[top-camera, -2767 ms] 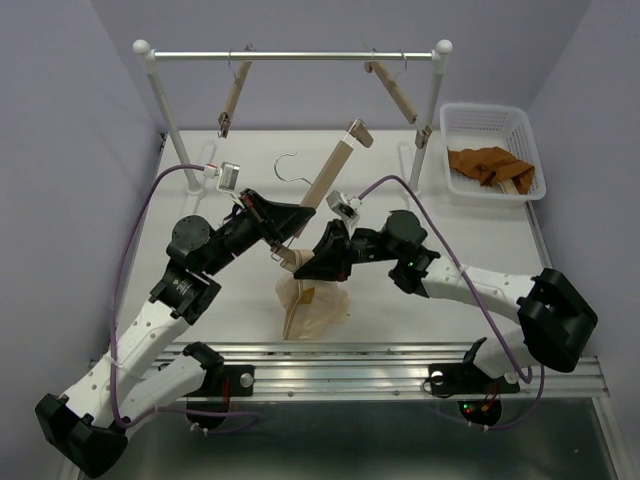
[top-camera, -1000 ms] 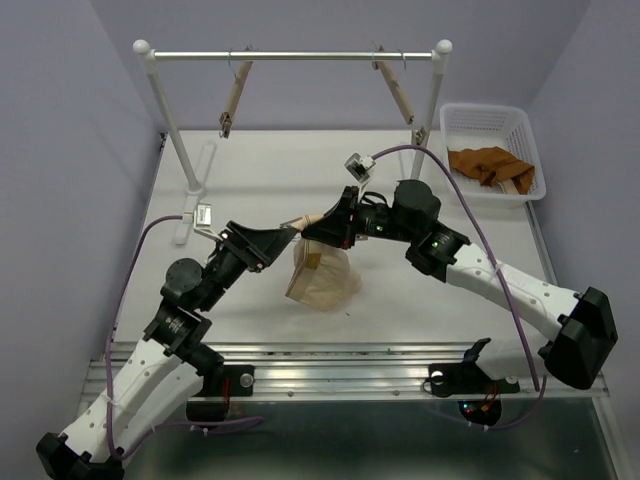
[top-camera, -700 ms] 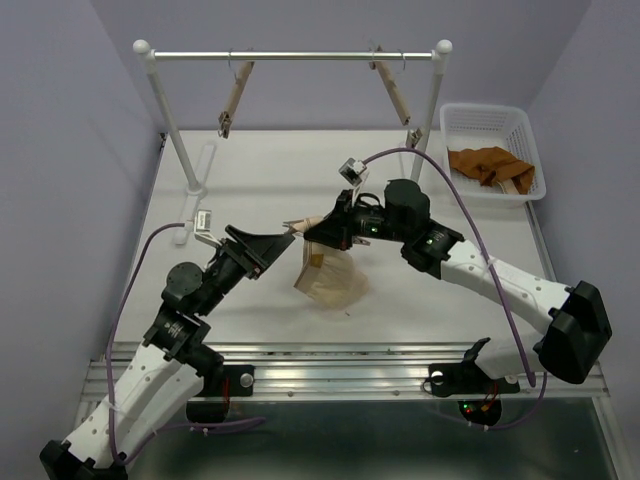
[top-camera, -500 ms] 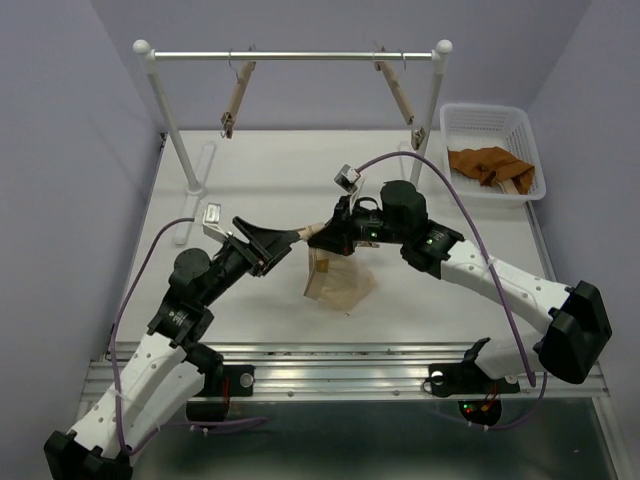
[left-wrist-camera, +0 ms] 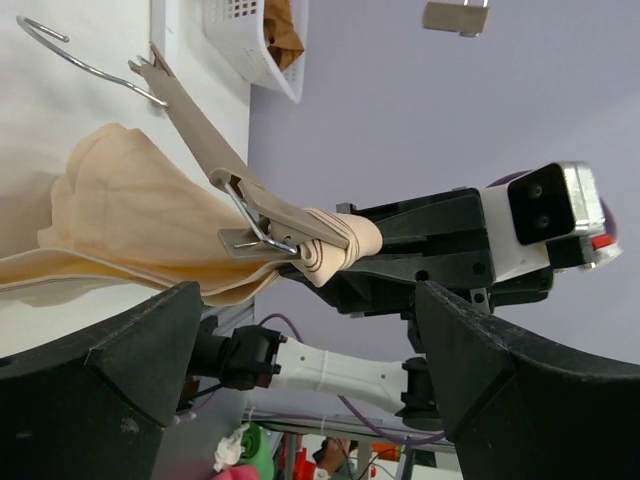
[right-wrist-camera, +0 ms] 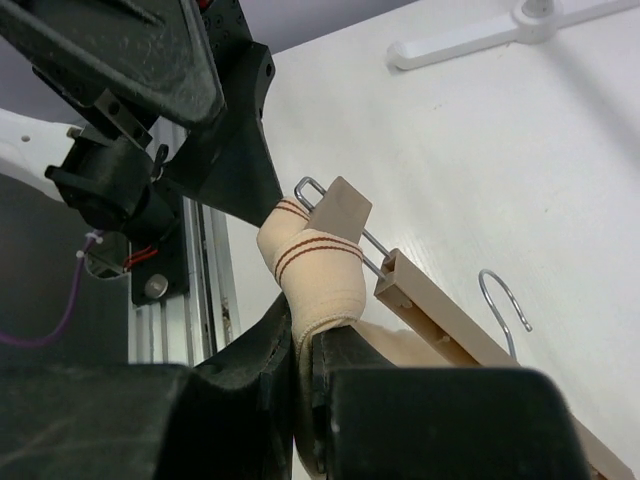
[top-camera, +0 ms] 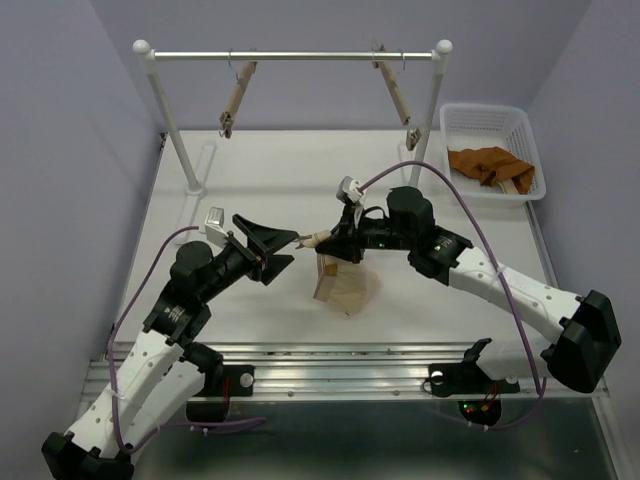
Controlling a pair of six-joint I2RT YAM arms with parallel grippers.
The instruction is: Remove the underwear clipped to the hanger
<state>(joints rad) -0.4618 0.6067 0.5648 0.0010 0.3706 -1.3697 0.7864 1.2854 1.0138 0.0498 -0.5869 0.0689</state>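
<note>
- Beige underwear (top-camera: 345, 288) droops from a wooden hanger (left-wrist-camera: 200, 130) over the middle of the desk (top-camera: 250, 190), with its waistband caught in the metal clip (left-wrist-camera: 262, 228).
- Right pincer (top-camera: 325, 240) is pinched tight on that waistband, just beside the clip.
- Left pincer (top-camera: 288, 247) gapes wide and empty, facing the clip end.
- Orange underwear (top-camera: 485, 162) lies in the basket (top-camera: 462, 112).
- The step in hand looks like freeing the beige pair. Next, the left pincer probably has to press the clip or steady the hanger while the right draws the cloth out.

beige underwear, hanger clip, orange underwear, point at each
beige underwear (top-camera: 347, 288): top external view, middle of cloth
hanger clip (left-wrist-camera: 285, 215): left wrist view, wooden jaw
orange underwear (top-camera: 487, 160): top external view, middle of heap
</note>
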